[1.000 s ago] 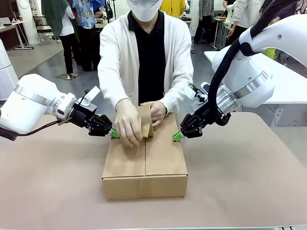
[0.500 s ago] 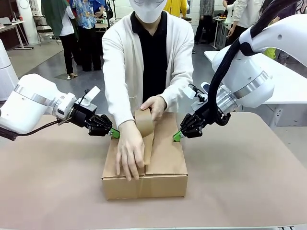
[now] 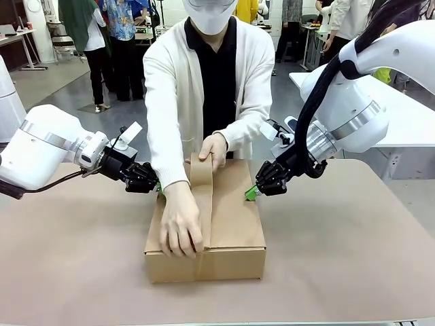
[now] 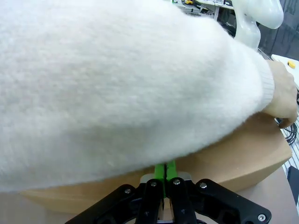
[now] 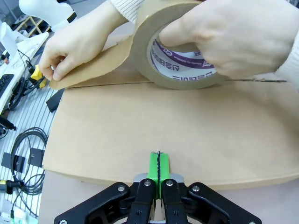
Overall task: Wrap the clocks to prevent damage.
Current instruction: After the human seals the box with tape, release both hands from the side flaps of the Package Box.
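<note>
The clocks are out of view. A closed cardboard box (image 3: 234, 224) sits mid-table. A person holds a brown tape roll (image 3: 201, 165) at the box's far edge with one hand (image 3: 214, 146). The other hand (image 3: 179, 231) presses the tape strip down at the near edge. My left gripper (image 3: 158, 187) is shut, its green tips at the box's far left edge. My right gripper (image 3: 250, 193) is shut too, tips on the far right edge. The right wrist view has my right gripper (image 5: 159, 164) on the box top (image 5: 187, 135) below the tape roll (image 5: 182, 51). A white sleeve (image 4: 117, 84) hangs over my left gripper (image 4: 164, 170).
The brown table (image 3: 353, 258) has open room on both sides of the box and in front of it. A white table (image 3: 408, 122) stands at the back right. People stand in the room behind the person.
The person's hand has drawn the tape strip along the box's middle seam from the far end to the near edge. Both grippers have stayed where they were.
</note>
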### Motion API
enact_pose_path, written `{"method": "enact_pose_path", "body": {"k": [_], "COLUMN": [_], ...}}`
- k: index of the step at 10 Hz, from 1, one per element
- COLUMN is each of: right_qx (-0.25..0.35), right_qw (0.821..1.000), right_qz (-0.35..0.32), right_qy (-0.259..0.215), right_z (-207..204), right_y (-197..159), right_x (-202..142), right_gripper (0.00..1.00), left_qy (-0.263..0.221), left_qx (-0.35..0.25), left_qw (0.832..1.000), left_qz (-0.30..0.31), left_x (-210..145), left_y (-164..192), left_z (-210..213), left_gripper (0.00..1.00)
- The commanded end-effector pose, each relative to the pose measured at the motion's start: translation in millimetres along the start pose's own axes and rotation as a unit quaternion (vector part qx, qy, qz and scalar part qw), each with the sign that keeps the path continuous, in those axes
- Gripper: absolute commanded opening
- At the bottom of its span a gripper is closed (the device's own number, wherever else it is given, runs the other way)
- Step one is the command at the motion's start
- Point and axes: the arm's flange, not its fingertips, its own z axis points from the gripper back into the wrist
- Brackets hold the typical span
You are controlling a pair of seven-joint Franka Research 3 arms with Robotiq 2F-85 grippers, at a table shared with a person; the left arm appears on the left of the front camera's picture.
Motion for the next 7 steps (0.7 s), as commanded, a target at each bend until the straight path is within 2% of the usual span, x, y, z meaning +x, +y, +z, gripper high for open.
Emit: {"method": "enact_pose_path", "body": {"k": [1, 7], "right_qx": [-0.002, -0.002], "right_qw": [1.0, 1.0], "right_qz": [-0.006, -0.006], "right_qy": [-0.002, -0.002], "right_z": [-4.3, -4.3], "right_y": [1.2, 1.2], "right_x": [-2.3, -2.3], "right_gripper": [0.01, 0.01], "left_qy": [0.002, 0.002], "left_qx": [0.0, 0.0], "left_qw": [1.0, 1.0], "left_qz": [-0.002, -0.002], "left_x": [-4.2, -4.2], "left_y": [0.5, 0.5], "left_z": [-1.5, -1.5], "left_gripper": [0.0, 0.0]}}
